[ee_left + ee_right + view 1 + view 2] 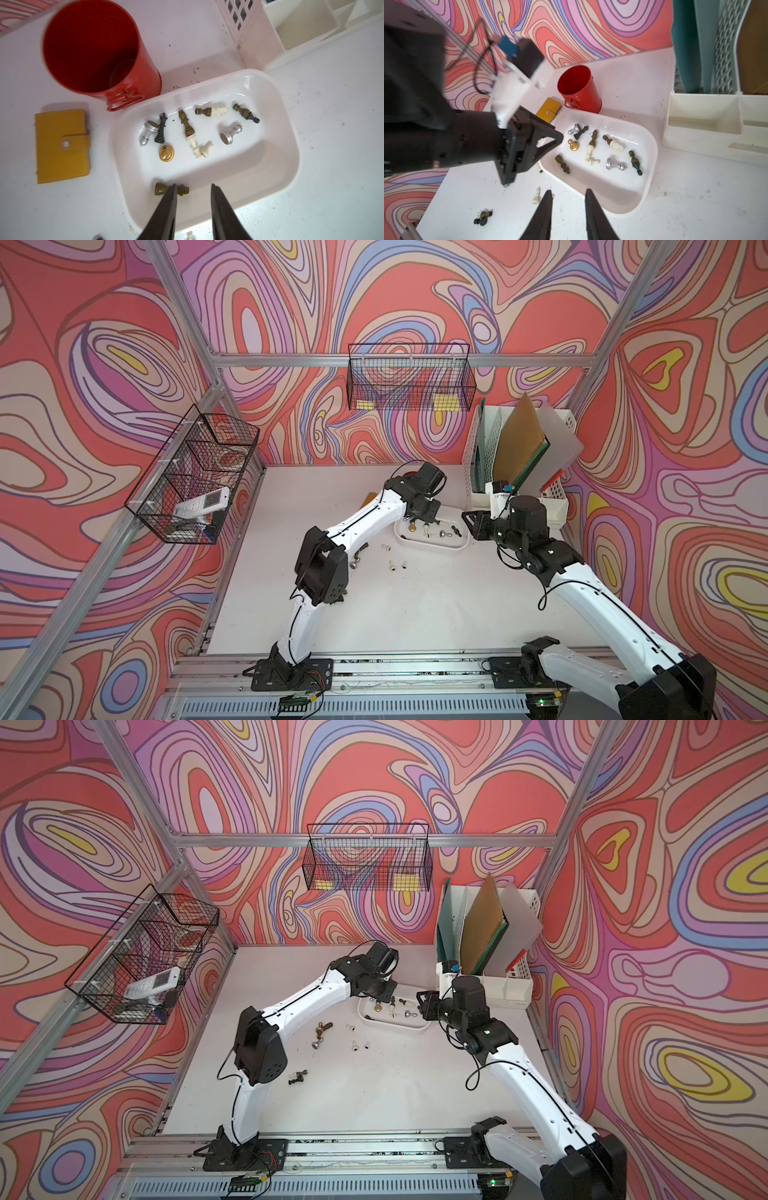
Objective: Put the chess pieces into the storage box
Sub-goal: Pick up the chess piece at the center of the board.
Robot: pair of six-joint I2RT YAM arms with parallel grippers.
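Loose pieces point(355, 1047) mid-frame on the table point(374, 1094), the rest in the box point(395, 1026) just above, left gripper point(193, 185) open with a brass piece point(161, 188) well below one finger, right gripper point(569, 191) open and empty, so lifting off wouldn't drag that piece out.

Left arm point(361, 516): glossy white shells between black joint housings, centre of a top view.
Right arm point(602, 605): same white-and-black build, lower right; small dark screws dot its shell.
Elbow housing point(322, 568): boxy black block with round holes.
Cables point(540, 602): thin, black, looping loose beside the joints.
Base plates point(322, 672): flat black, on a silver rail point(415, 666).
Left end effector point(193, 187): two dark tapering fingers.
Right end effector point(568, 193): matching pointed pair.
Wrist bracket point(510, 87): white, carrying a black box with a blue part.
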